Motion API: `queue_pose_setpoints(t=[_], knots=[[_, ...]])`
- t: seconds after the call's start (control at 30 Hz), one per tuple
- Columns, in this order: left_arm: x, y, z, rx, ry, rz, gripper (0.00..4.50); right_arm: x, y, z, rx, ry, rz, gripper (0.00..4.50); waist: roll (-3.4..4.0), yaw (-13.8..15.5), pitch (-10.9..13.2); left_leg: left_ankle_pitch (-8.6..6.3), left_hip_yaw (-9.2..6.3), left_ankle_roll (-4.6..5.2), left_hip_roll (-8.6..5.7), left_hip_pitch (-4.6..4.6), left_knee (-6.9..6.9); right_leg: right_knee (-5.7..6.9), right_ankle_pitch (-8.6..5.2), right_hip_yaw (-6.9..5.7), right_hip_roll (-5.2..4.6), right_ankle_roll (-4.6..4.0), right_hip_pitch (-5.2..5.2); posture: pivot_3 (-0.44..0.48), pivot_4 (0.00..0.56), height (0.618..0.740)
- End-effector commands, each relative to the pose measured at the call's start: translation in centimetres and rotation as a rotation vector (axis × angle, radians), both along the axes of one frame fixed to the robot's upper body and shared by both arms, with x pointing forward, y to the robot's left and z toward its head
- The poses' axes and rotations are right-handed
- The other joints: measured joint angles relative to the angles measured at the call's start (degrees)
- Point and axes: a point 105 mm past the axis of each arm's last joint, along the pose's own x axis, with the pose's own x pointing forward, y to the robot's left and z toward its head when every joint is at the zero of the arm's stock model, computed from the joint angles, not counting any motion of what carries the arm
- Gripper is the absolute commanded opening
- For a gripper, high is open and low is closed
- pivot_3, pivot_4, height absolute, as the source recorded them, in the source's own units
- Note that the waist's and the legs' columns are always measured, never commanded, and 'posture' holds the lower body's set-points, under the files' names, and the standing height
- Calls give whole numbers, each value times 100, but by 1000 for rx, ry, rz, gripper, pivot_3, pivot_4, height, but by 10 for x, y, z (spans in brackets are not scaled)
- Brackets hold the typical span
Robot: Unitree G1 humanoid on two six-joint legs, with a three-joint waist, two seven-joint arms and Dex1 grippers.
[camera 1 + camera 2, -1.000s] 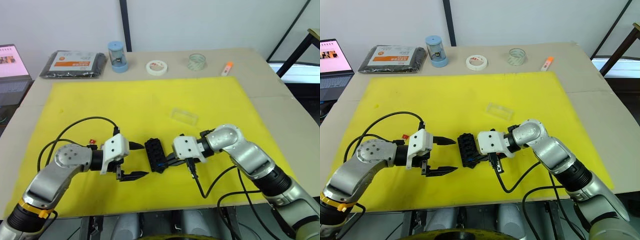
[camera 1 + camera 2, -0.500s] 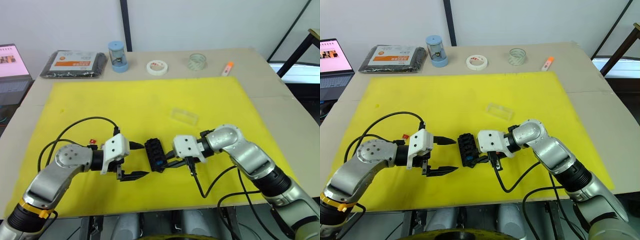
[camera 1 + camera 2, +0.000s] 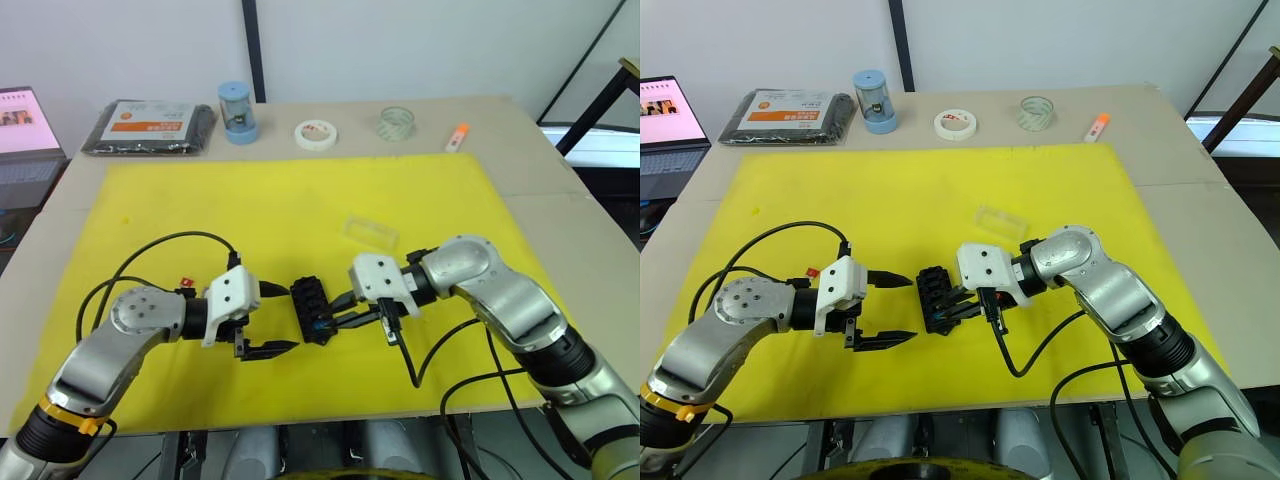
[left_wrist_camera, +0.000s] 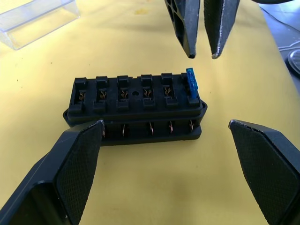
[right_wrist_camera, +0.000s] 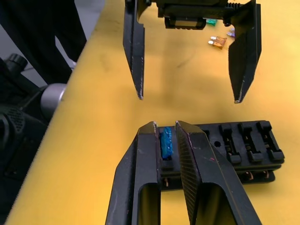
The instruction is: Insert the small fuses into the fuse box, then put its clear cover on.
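Yellow mat (image 3: 300, 210): right gripper hides fuse box (image 4: 133, 108) foot.

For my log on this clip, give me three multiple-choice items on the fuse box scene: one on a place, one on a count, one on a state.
1. Where does the clear cover lie?
A. on the yellow mat, beyond the fuse box
B. on the fuse box
C. in the left gripper

2. How many fuses stand in the fuse box?
A. none
B. one
C. six

3. How are the left gripper's fingers?
A. shut on a fuse
B. shut on the cover
C. spread open with nothing between them

Answers: 1 A, it rests apart on the mat; 2 B, one blue fuse sits in an end slot, the others are bare; 3 C, its fingers stand wide apart beside the box.
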Motion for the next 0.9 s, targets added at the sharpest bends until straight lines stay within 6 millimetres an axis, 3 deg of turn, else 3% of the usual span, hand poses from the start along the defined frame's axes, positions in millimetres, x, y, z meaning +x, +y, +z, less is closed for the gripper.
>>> queue_pose_setpoints(t=[0.03,0.63,0.9], knots=[[0,-4,6,-7,-35,-19,4500,-1,4,10,58,-15,1,122,0,-1,0,0,0,0,0,0,0,0,0,0,0,0,0,0,150,740],[0,-3,6,-6,-32,-10,4500,0,2,-14,30,44,-36,55,0,2,0,0,0,0,0,-3,0,0,0,0,0,0,-1,0,150,740],[0,-3,6,-6,-32,-14,4500,4,0,-12,32,46,-50,55,0,1,0,0,0,0,0,-2,0,0,0,0,0,0,-1,0,150,740]])
